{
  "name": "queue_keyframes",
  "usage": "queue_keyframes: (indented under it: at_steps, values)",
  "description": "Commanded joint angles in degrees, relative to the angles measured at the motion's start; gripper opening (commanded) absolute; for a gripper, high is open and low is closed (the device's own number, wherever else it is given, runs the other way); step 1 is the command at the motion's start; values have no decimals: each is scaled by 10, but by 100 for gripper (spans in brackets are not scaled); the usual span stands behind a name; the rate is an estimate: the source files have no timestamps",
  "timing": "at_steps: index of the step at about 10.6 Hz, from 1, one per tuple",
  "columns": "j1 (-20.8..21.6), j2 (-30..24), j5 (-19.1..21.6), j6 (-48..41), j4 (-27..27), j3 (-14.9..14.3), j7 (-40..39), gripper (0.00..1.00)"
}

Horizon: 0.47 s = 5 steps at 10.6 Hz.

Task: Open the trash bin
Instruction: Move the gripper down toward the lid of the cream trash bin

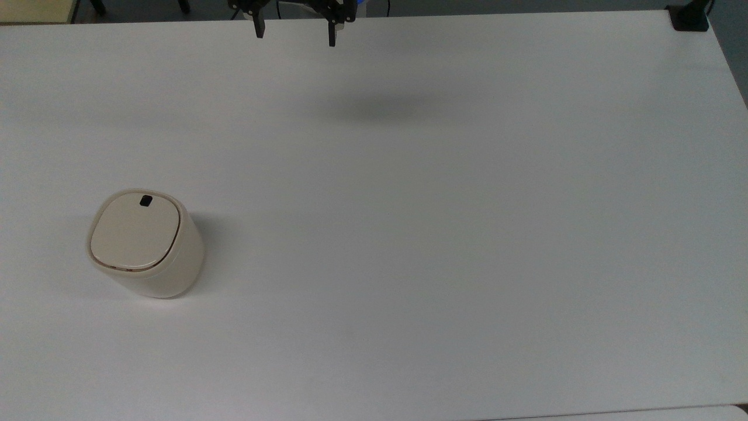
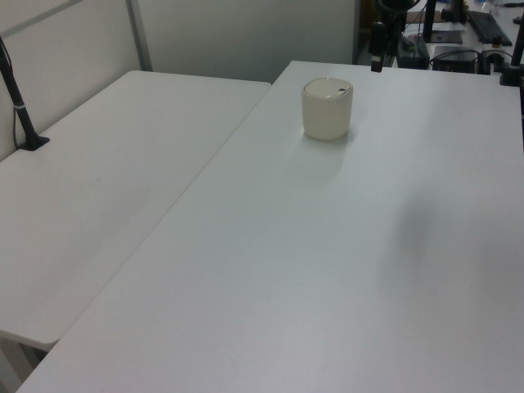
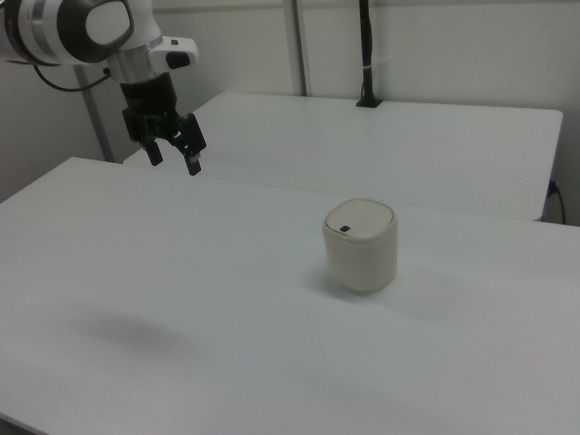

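A small cream trash bin (image 1: 146, 242) stands upright on the white tabletop (image 1: 444, 234) with its lid shut.

The bin has rounded sides, a flat lid (image 1: 134, 232) with a thin gold rim and 1 small black button (image 1: 146, 201) near the lid's edge. The gripper (image 1: 295, 32) hangs in the air above the tabletop with its 2 black fingers spread wide, holding nothing and touching nothing. The bin sits well apart from it, toward the top view's lower left.
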Motion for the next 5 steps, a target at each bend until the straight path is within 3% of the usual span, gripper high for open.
queue_keyframes:
  at_steps: [1,5]
  values:
    - [11,5,11,6,4,-9,-9,100]
    - [11,6,11,6,4,-9,-7,100]
